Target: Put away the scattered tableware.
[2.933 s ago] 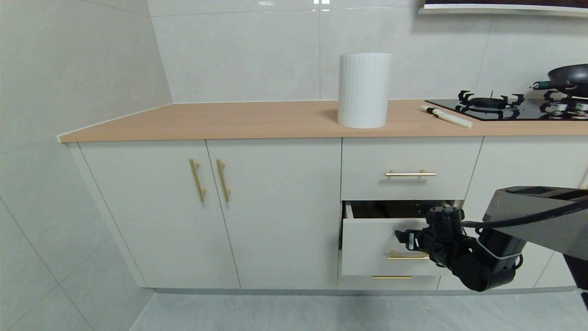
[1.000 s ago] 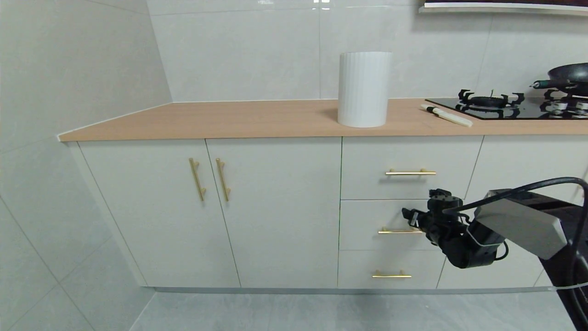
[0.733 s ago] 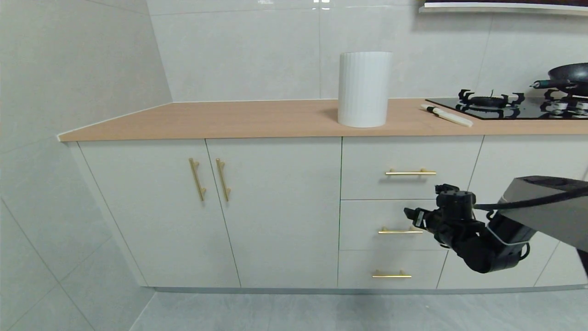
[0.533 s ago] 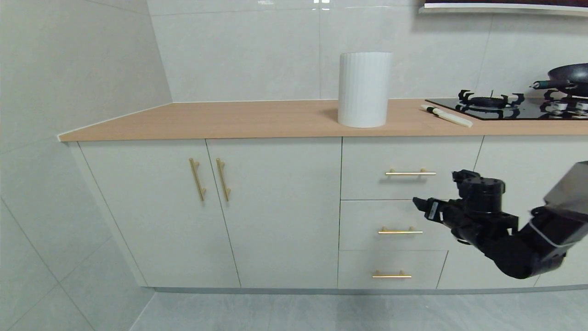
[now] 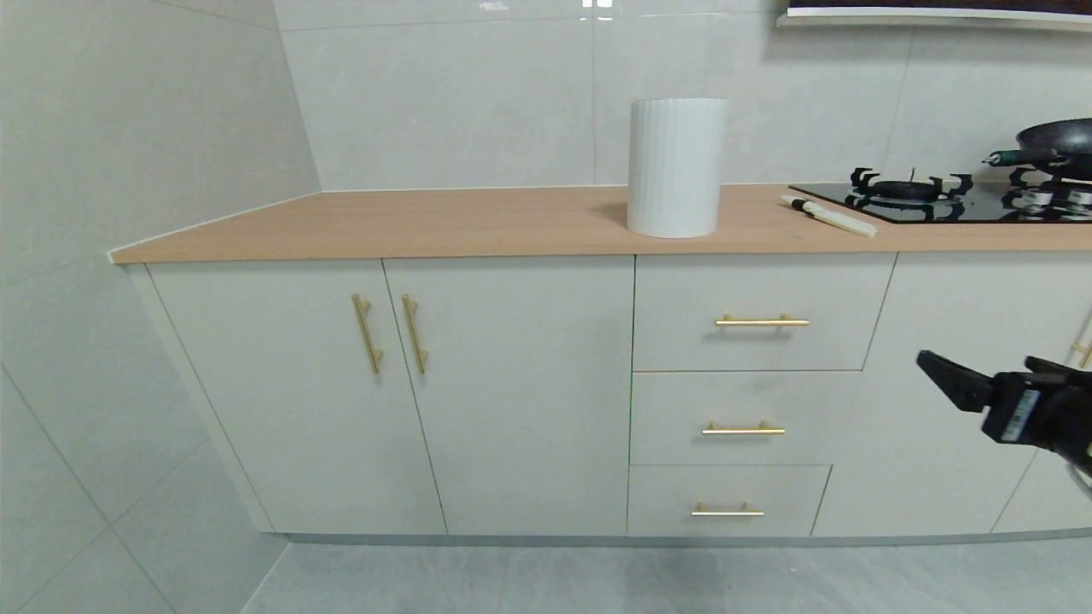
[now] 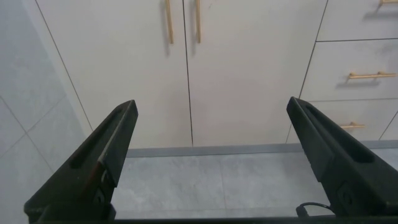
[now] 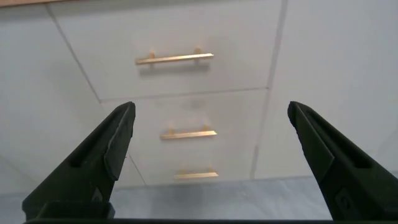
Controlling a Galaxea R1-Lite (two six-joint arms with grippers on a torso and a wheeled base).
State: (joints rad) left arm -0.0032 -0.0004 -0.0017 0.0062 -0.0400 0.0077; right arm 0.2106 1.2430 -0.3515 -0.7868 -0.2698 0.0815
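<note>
White middle drawer with brass handle is now closed, and the right pincer, released and empty, has pulled back, so stowing seems finished.

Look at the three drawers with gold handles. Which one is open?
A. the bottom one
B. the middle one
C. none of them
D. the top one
C: the top drawer, middle drawer and bottom drawer all sit flush, with no gap showing.
</note>
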